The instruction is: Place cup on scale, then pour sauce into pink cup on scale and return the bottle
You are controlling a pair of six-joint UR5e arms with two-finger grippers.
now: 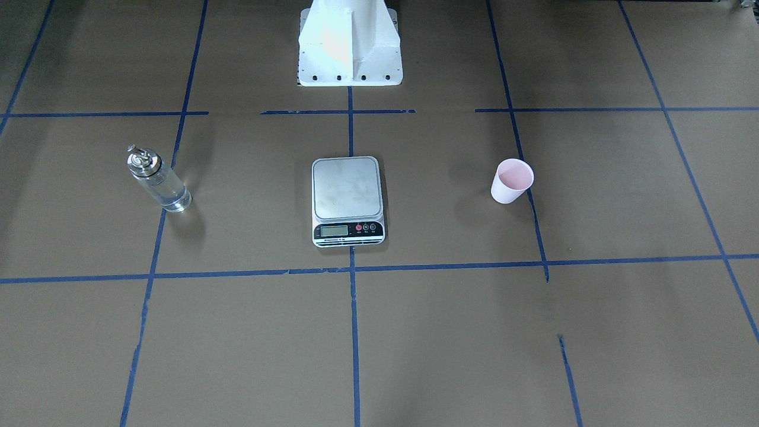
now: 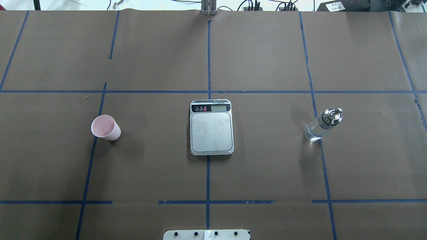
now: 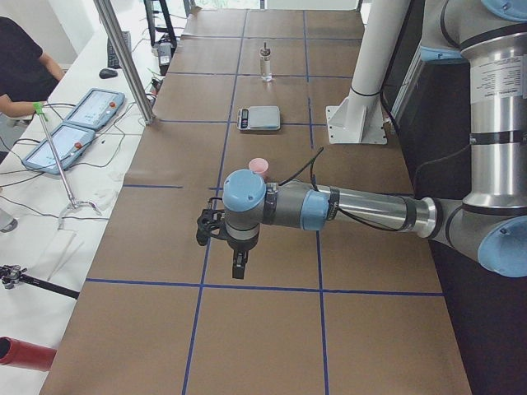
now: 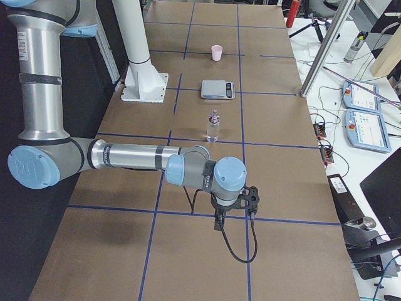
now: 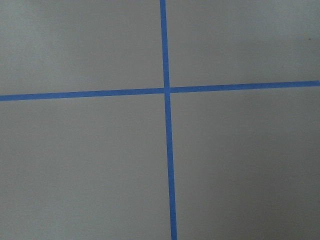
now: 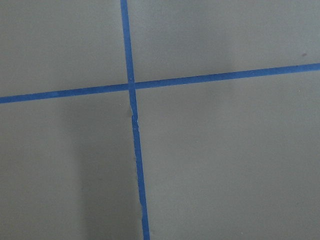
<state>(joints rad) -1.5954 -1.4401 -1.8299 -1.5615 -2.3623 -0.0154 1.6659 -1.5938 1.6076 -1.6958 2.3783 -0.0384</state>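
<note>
The pink cup (image 1: 512, 181) (image 2: 106, 127) stands upright on the brown paper, on my left side of the table. The scale (image 1: 347, 188) (image 2: 211, 131) lies in the middle with its steel platform bare. The bottle (image 1: 158, 179) (image 2: 323, 124), holding clear sauce, stands upright on my right side. My left gripper (image 3: 226, 243) hangs over the table's left end, well away from the cup (image 3: 258, 165). My right gripper (image 4: 235, 204) hangs over the right end, short of the bottle (image 4: 213, 127). I cannot tell whether either is open or shut. Both wrist views show only paper and blue tape.
The white robot pedestal (image 1: 348, 47) (image 2: 206, 234) stands behind the scale. Blue tape lines (image 2: 208, 166) grid the paper. A slanted metal pole (image 3: 123, 58), teach pendants (image 3: 82, 123) (image 4: 363, 113) and an operator (image 3: 16, 66) are on the far side.
</note>
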